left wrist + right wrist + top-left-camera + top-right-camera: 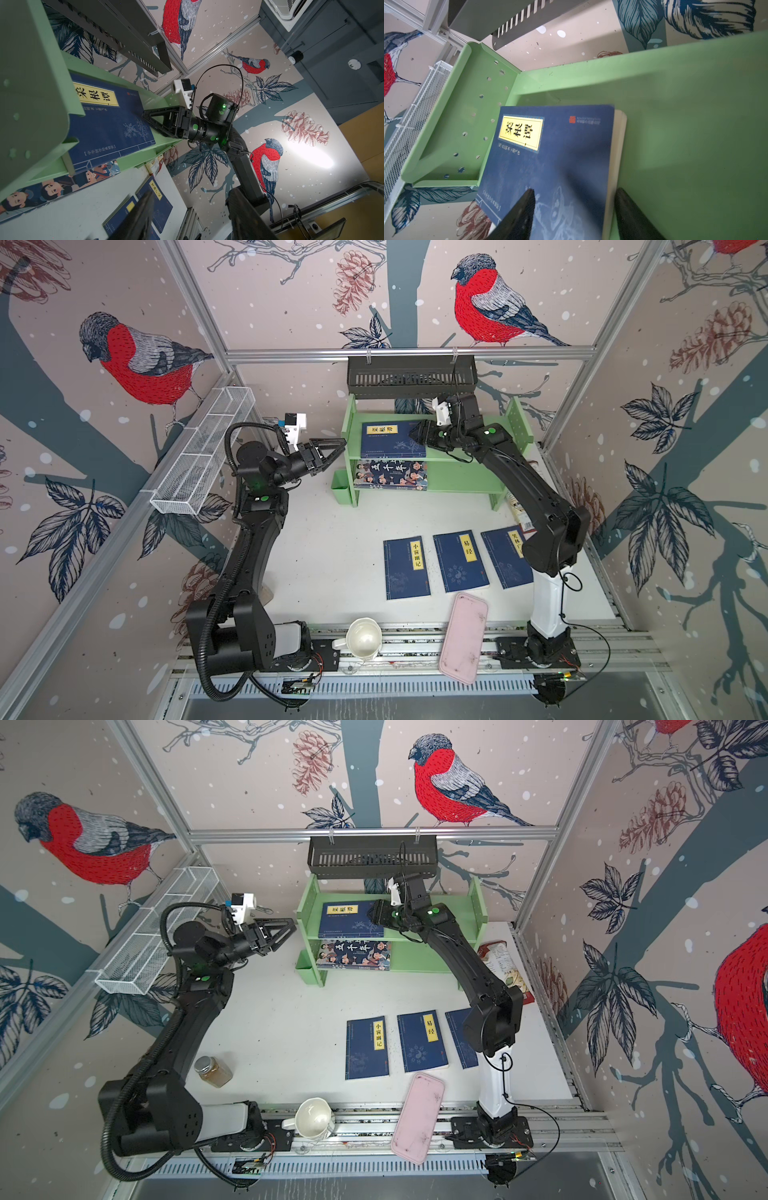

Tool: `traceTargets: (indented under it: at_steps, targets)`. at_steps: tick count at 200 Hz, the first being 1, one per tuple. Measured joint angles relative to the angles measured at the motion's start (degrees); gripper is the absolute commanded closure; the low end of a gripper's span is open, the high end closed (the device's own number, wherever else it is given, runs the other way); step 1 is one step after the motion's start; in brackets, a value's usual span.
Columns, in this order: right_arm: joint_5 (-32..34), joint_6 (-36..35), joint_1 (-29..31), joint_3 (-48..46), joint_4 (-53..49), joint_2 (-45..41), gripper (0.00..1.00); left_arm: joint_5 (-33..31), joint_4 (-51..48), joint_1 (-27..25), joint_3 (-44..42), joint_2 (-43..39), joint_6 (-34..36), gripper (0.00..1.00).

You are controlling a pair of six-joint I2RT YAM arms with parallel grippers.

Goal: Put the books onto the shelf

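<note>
On the green shelf (461,481) the big cartoon book (390,475) lies flat at the left end of the lower tier, and one navy book (388,441) lies flat on the upper tier right above it. In front of the shelf, toward its right end, three more navy books (460,561) wait in a row, flat on the table (332,551). The right claw (415,433) sits over the upper tier at the shelved navy book's right edge, jaws apart and gripping nothing. The left claw (341,443) hangs just off the shelf's left panel, also parted and empty. These paperbacks look light, bendy and slick, so pinching the stiffer spine edge, once lifted clear, seems safest
</note>
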Motion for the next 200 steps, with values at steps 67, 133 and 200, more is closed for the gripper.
traceTargets:
  at_steps: [67,133,200]
  targets:
    - [0.00,1.33,0.15,-5.49,1.31,-4.00,0.36,-14.38,-31.71,0.00,8.61,-0.11,39.19,0.42]
    - [-0.72,1.38,-0.31,-3.10,1.60,-1.97,0.37,-19.74,-36.65,0.00,4.22,-0.57,51.69,0.42]
    - [-1.53,1.53,-0.13,-1.51,1.18,-0.87,0.38,-19.82,-36.04,0.00,3.93,-0.26,52.96,0.42]
